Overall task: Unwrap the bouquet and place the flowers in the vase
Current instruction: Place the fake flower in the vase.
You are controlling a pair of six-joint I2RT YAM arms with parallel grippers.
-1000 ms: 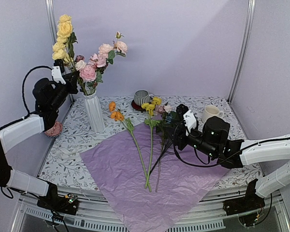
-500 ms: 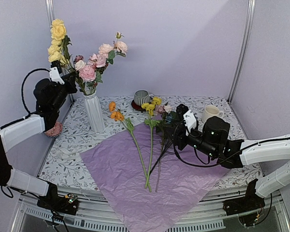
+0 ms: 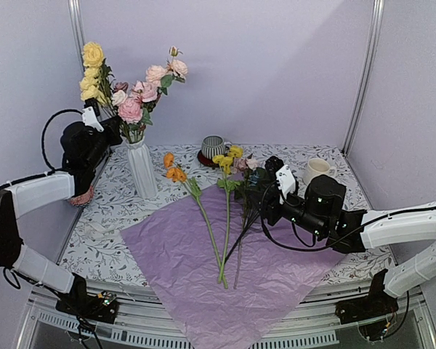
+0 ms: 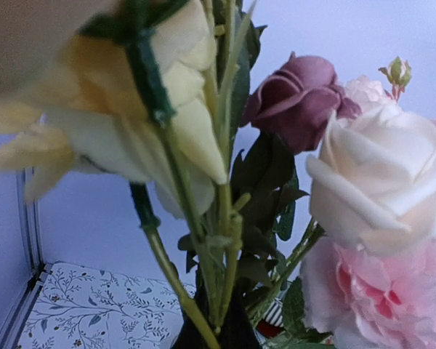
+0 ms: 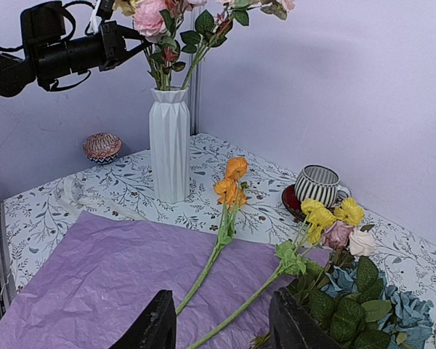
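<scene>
One yellow flower stem hangs pinched in the left hand.

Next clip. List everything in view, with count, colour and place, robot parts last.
vase: one, white, ribbed, back left of the table
flowers in vase: several, pink, cream and mauve
tall yellow stem: one, upright beside those blooms
loose flowers: several stems, orange, yellow, blue and pink, lying across the paper's back edge
tissue paper: one sheet, lilac, spread flat at the front
striped mug: one, grey, back centre
cream mug: one, back right
bowl: one, red-and-white patterned, left edge
left gripper: jaws shut on the tall yellow stem
right gripper: jaws open over the loose flowers
</scene>
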